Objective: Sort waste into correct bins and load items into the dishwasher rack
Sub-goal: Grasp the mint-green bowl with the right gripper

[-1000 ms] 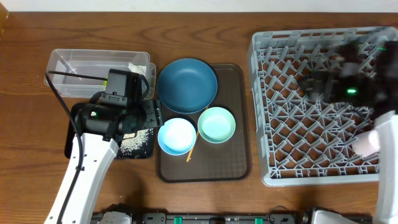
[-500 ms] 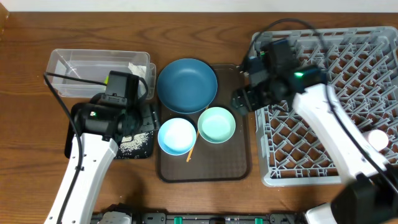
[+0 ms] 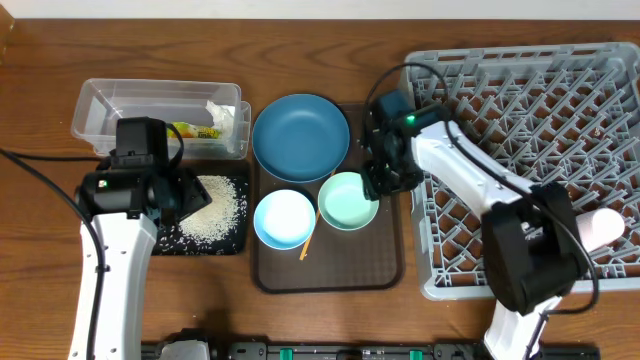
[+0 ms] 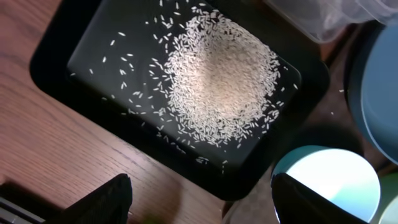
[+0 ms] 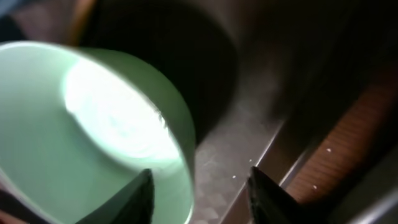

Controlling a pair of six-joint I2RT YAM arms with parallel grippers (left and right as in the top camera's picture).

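1. The right gripper (image 5: 205, 186) is half open and closing. Its two fingers are straddling the rim of the round mint green bowl (image 3: 346, 202) at the bowl's 2 o'clock side. I cannot tell whether they are touching it.
2. This bowl is sitting on the flat brown serving tray (image 3: 350, 268). The round white-blue bowl (image 3: 284, 218) is at its 9 o'clock and the large dark blue plate (image 3: 300, 137) is at its 11 o'clock.
3. The thin wooden chopstick (image 3: 309, 242) is lying between the two bowls.
4. The left gripper (image 4: 205, 200) is hanging spread open and holding nothing. It is over the shallow black rectangular tray (image 3: 170, 240), which is carrying a pile of loose white rice grains (image 3: 215, 195).
5. The clear rectangular plastic tub (image 3: 110, 100) is standing at 12 o'clock of the black tray. It is holding the crumpled white paper napkin (image 3: 221, 110) and the small yellow-green wrapper (image 3: 190, 128).
6. The large square grey plastic rack (image 3: 520, 110) is standing at 3 o'clock of the brown tray. The small pink cup (image 3: 603, 226) is lying at the rack's 4 o'clock edge.
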